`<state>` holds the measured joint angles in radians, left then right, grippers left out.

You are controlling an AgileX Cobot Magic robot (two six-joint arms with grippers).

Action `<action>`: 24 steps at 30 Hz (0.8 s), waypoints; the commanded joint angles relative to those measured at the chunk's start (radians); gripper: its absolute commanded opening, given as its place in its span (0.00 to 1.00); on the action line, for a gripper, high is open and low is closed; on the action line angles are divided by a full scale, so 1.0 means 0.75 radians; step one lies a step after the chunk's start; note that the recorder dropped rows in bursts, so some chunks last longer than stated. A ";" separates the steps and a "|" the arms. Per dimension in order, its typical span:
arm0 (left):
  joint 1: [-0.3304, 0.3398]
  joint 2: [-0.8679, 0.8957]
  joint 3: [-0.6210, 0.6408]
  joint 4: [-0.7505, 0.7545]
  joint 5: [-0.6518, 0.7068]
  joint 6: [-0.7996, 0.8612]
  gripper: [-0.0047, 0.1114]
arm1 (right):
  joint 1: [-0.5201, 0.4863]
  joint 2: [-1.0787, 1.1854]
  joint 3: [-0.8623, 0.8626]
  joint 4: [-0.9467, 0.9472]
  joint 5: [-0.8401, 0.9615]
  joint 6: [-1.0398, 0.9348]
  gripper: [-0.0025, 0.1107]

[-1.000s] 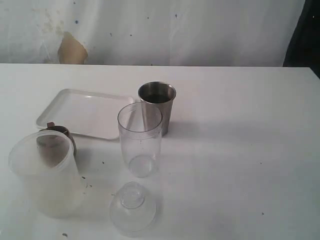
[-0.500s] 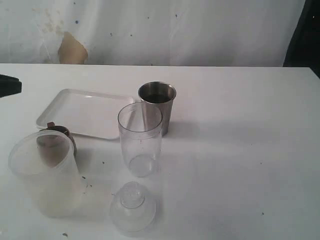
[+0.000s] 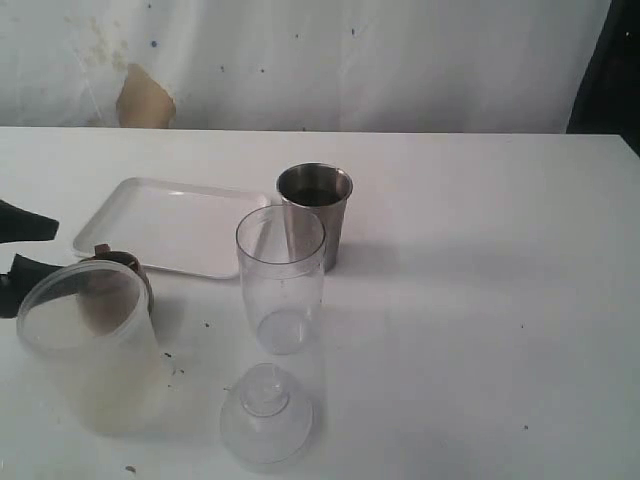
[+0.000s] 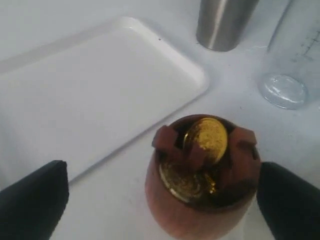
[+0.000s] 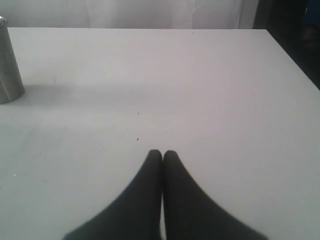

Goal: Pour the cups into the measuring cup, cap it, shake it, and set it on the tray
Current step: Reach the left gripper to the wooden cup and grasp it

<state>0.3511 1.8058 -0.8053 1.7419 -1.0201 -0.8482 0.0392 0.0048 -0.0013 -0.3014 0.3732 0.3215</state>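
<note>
Left gripper (image 4: 161, 200) gapes wide, holding nothing. The short dark-brown round cup (image 4: 202, 175) stands upright off centre between its jaws, seemingly untouched on either side. Left arm is clearly nearer; right gripper (image 5: 162, 156) sits pinched shut, empty, well away.

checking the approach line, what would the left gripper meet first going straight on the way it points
The left gripper would meet the brown cup first; it sits between the open fingers in the left wrist view, though the gap to it is hard to judge.
</note>
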 commanded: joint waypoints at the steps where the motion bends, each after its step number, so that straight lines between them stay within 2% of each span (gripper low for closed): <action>1: -0.089 -0.002 0.009 -0.028 0.039 0.021 0.88 | 0.001 -0.006 0.002 -0.015 -0.011 -0.006 0.02; 9: -0.191 -0.002 0.009 -0.026 0.188 0.018 0.88 | 0.001 -0.006 0.002 -0.015 -0.011 -0.006 0.02; 18: -0.191 0.010 0.009 -0.026 0.204 0.015 0.88 | 0.001 -0.006 0.002 -0.015 -0.011 0.022 0.02; 24: -0.191 0.103 0.009 -0.007 0.198 0.012 0.88 | 0.001 -0.006 0.002 -0.015 -0.011 0.022 0.02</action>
<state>0.2096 1.8554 -0.8044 1.7382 -0.8742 -0.8345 0.0392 0.0048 -0.0013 -0.3014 0.3732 0.3327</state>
